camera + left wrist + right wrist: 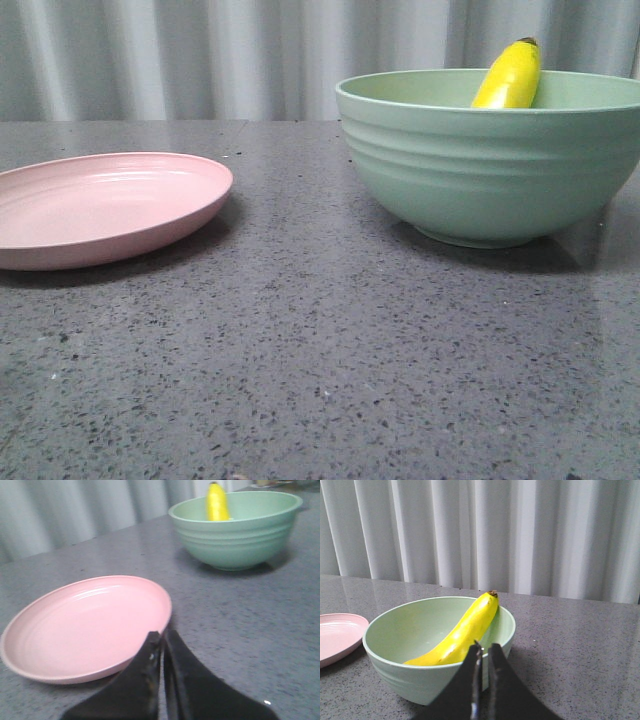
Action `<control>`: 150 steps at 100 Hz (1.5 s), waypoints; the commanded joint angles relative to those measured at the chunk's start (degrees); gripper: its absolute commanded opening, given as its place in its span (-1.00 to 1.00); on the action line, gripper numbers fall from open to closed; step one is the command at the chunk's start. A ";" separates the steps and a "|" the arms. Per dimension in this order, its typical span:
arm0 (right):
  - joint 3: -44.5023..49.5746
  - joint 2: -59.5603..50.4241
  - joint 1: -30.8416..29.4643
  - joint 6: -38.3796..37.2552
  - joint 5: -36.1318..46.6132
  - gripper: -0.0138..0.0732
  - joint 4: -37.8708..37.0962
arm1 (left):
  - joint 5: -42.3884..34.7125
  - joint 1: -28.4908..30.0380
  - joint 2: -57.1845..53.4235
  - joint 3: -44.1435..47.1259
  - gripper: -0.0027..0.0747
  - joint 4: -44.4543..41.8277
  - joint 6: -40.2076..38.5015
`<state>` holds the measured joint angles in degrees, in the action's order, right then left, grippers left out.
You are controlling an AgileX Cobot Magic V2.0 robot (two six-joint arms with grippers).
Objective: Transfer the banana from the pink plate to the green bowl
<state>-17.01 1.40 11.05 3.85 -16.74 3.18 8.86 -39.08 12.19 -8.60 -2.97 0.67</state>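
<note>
The left pincer point(163, 636) was pressed closed, its two dark fingers meeting at the tips with only a hairline seam between them and nothing caught there. It hung just off the near edge of the pink plate point(85, 625), which lay bare and glossy on the grey speckled desk point(250, 630). Over on the other side, the right pincer point(482, 647) was closed just the same, empty, its tips poised in front of the green bowl point(400, 672) near the rim.

And there was the banana point(465, 632), down inside that bowl! It lay slanted, its lower end sunk toward the bottom and its dark-tipped end propped up on the rim, poking above it. From the front, only that upper yellow end point(510, 75) showed over the bowl's point(480, 170) ridged wall. Plate point(100, 205) and bowl stood well apart on the desk point(320, 360), plate to the left, bowl to the right. Behind them hung what looked like a pale pleated curtain point(520, 530), a little soft in the left wrist view.
</note>
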 commanded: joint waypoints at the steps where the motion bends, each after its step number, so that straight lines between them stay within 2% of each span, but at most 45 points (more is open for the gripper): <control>1: -1.31 0.59 0.01 0.62 4.22 -0.83 -0.34 | -7.59 6.89 -0.15 -0.63 -0.98 1.56 -0.67; 19: -1.31 0.59 0.01 0.62 4.22 -0.83 -0.34 | -13.02 20.75 -5.50 3.55 -0.98 2.42 -0.67; 33: -1.31 0.59 0.01 0.62 4.22 -0.83 -0.34 | -13.32 29.81 -11.38 7.10 -0.98 4.77 -0.29; 44: -1.31 0.59 0.01 0.62 4.22 -0.83 -0.34 | -13.19 34.28 -14.21 9.16 -0.98 4.83 -0.29; 52: -1.31 0.59 0.01 0.62 4.22 -0.83 -0.34 | -9.80 36.47 -14.08 9.16 -0.98 4.83 -0.29; 79: -1.31 0.59 0.01 0.62 4.33 -0.83 -0.34 | 5.86 37.51 -14.08 9.16 -0.98 4.83 -0.67; 150: -1.31 0.59 0.01 0.62 4.33 -0.83 -0.34 | 5.60 37.51 -14.08 9.17 -0.98 3.63 -0.29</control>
<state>-17.01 1.40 11.05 3.85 -16.86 3.18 18.29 -1.62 -0.21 0.00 0.61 0.64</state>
